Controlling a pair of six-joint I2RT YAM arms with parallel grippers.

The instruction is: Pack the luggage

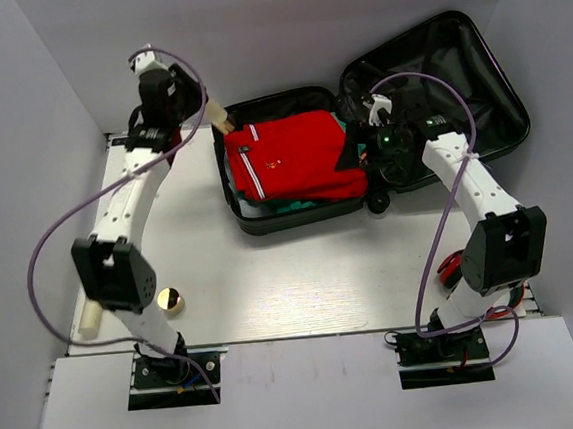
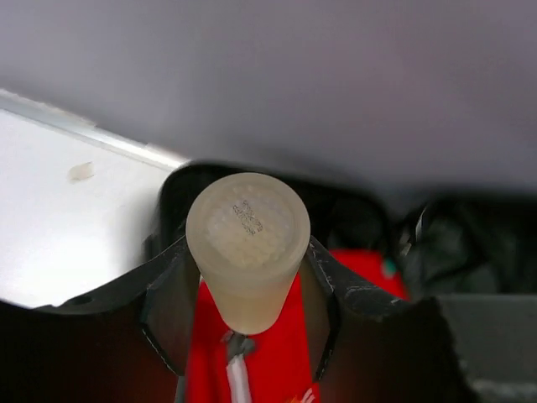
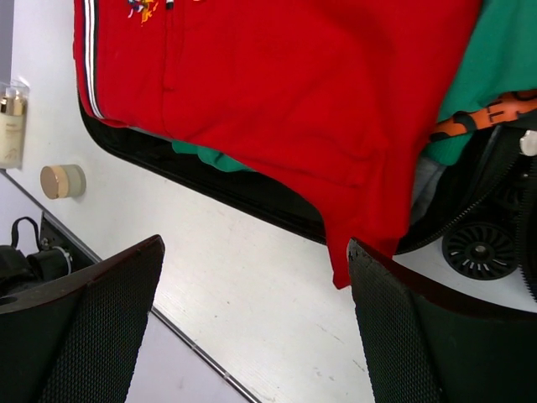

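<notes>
From above, the luggage (image 1: pixel 455 79) is lying open at the table's (image 1: pixel 303 283) far side, a red shirt (image 1: pixel 292 159) filling its left half. The left gripper (image 1: pixel 205 108) is hovering at its far-left corner, the right gripper (image 1: pixel 367 157) by the hinge. At the left wrist, the fingers (image 2: pixel 168 311) are clenching a cream bottle (image 2: pixel 248 243) above the shirt. At the right wrist, the jaws are gaping empty over table beside a wheel (image 3: pixel 480 249).
</notes>
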